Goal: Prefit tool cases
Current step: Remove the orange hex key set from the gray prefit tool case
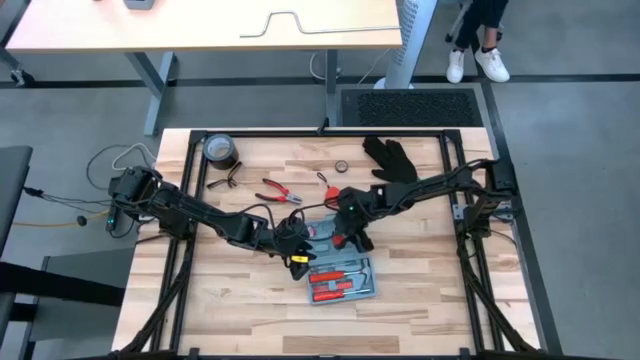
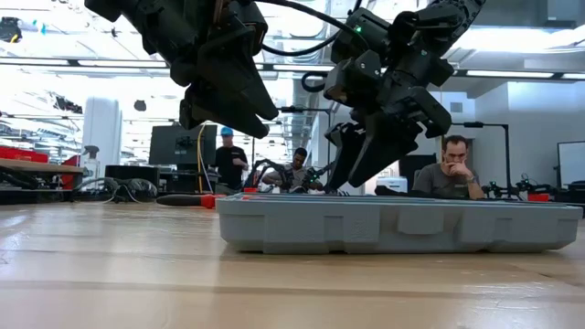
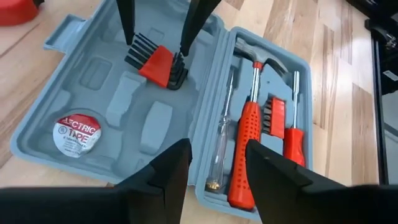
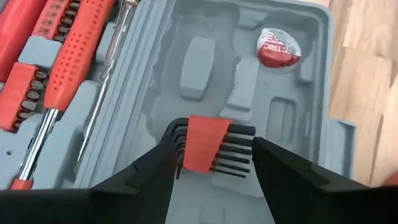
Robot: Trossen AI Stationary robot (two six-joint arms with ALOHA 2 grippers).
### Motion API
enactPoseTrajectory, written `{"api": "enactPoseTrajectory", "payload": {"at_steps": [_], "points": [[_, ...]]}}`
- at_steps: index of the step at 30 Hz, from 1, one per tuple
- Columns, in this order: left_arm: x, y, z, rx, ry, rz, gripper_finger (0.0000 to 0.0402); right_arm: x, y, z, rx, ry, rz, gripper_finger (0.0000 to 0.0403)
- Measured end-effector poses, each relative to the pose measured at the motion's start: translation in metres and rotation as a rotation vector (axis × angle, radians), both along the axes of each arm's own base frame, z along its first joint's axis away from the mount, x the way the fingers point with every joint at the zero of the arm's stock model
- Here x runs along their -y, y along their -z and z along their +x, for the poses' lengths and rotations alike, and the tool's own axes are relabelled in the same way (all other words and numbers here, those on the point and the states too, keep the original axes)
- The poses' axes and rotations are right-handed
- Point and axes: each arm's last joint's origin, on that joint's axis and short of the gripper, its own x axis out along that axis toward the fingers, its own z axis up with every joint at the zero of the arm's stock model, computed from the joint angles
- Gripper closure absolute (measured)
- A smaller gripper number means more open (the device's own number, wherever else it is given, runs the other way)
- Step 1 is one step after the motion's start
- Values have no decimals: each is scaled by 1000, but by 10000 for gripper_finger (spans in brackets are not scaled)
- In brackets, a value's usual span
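The wooden counter (image 1: 420, 300) carries the open tool case (image 1: 343, 279), which is laid flat near its middle, slightly toward the front edge, both halves facing up.

In the left wrist view, the hinged half holds a red-handled hammer (image 3: 249, 134), a clear-handled screwdriver (image 3: 221, 143), a second red-handled driver (image 3: 294, 140) and a red bit holder (image 3: 276, 117). The other half is mostly bare moulded recesses, with a roll of electrical tape (image 3: 75, 133) seated in one corner.

The right claw (image 4: 214, 163) is seen poised over the case's bare half, its fingers spread on either side of a red hex key set (image 4: 211, 149) (whether the fingers touch the set cannot be told; it lies between them).

The left claw (image 3: 214, 165) is held above the case near its hinge line, released, with nothing between its fingers.

Beyond the case, toward the back of the counter, a black glove (image 1: 392, 158), a dark tape roll (image 1: 220, 151) and red-handled pliers (image 1: 278, 191) are noted, well apart from it.
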Motion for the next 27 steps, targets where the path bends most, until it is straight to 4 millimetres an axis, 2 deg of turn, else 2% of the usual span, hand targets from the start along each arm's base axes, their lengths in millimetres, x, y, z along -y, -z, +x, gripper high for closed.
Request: {"api": "enactPoseTrajectory", "payload": {"at_steps": [3,8,14,17,27], "points": [[0,0,0,0,-6,-1,253,6,0,0,-22,96,58,182],[0,0,0,1,-5,-1,253,32,-1,-3,-68,296,257,188],[0,0,0,0,-2,1,253,58,0,-8,-78,292,444,202],[0,0,0,-3,2,-2,253,59,7,-7,-101,252,502,214],[0,0,-1,-9,-1,-5,253,40,29,3,-139,189,516,243]]}}
